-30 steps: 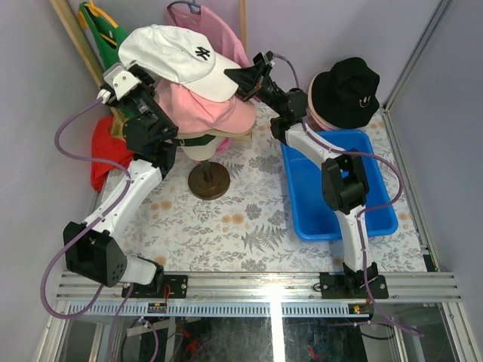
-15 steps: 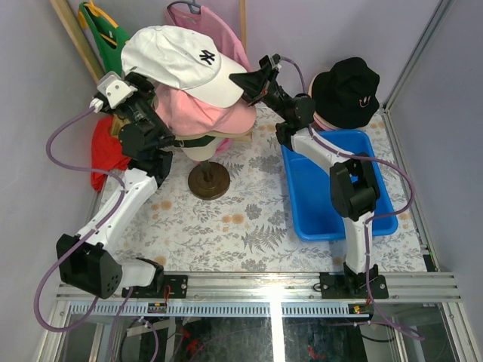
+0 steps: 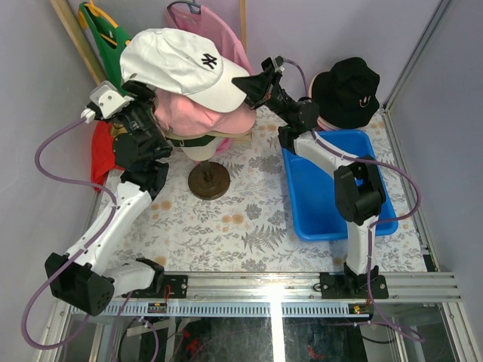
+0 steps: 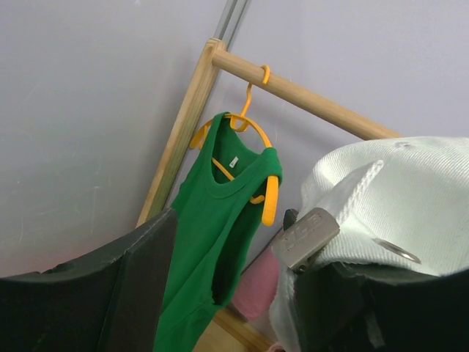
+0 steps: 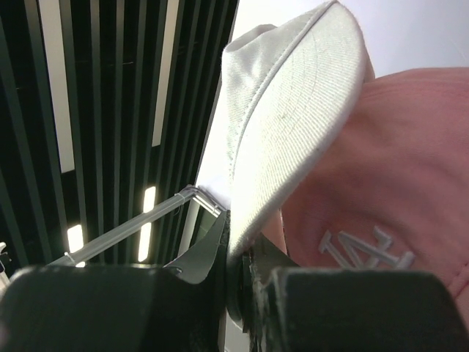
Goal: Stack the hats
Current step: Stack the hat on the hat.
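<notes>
A white baseball cap (image 3: 181, 64) hangs in the air just above a pink cap (image 3: 200, 113). The pink cap tops a stack with a dark green cap (image 3: 189, 140) on the mannequin head (image 3: 198, 152). My right gripper (image 3: 253, 83) is shut on the white cap's brim (image 5: 293, 117), with the pink cap (image 5: 396, 169) beside it. My left gripper (image 3: 143, 94) is at the cap's rear. Its jaws stand apart (image 4: 245, 249), and the white cap's back strap (image 4: 396, 198) rests on the right finger. A black bucket hat (image 3: 346, 90) sits at the back right.
A blue bin (image 3: 332, 188) lies on the right of the table. A green shirt (image 3: 102, 26) (image 4: 212, 242) and a pink shirt (image 3: 219, 26) hang from a wooden rail (image 4: 308, 92) behind. Red cloth (image 3: 102, 151) lies at the left edge. The head's round base (image 3: 209, 181) stands mid-table.
The white cap has shifted slightly toward the front with both grippers. My left arm has swung its elbow and wrist out to the left. My right gripper has moved a little toward the front, still on the brim.
</notes>
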### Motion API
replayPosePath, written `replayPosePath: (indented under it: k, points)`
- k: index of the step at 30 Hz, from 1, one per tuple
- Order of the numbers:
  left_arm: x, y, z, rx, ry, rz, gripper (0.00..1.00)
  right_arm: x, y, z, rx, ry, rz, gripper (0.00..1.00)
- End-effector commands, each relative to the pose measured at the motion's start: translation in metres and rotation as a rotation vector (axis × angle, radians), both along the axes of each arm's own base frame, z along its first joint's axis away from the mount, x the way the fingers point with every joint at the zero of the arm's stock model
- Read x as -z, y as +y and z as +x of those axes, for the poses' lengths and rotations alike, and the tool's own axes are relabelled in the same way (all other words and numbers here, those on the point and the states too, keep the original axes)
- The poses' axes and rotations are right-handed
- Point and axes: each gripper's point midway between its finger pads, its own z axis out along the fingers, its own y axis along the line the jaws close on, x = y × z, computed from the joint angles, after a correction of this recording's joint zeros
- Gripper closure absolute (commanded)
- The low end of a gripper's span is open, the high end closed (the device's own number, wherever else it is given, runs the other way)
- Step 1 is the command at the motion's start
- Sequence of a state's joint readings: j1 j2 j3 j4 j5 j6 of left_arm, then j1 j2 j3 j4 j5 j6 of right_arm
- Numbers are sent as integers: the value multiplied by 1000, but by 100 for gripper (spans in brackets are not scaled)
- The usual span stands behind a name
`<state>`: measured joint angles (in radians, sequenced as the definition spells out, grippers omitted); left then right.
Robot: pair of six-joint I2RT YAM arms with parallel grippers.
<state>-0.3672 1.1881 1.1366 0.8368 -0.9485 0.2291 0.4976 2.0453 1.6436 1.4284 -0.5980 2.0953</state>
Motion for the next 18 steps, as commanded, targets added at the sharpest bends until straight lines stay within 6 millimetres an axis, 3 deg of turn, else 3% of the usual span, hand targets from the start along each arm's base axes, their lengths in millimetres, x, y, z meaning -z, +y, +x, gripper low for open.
replayPosePath:
  k: [1, 10, 18]
  points:
    - [-23, 15, -31, -11, -124, -118, 41, -52, -45, -46, -286, 139, 130, 100]
    - [-4, 8, -35, 25, -66, -135, 41, -27, -55, -43, -272, 176, 141, 100]
    - [-3, -5, -45, 131, -41, -154, 39, -7, -60, -39, -261, 210, 147, 100]
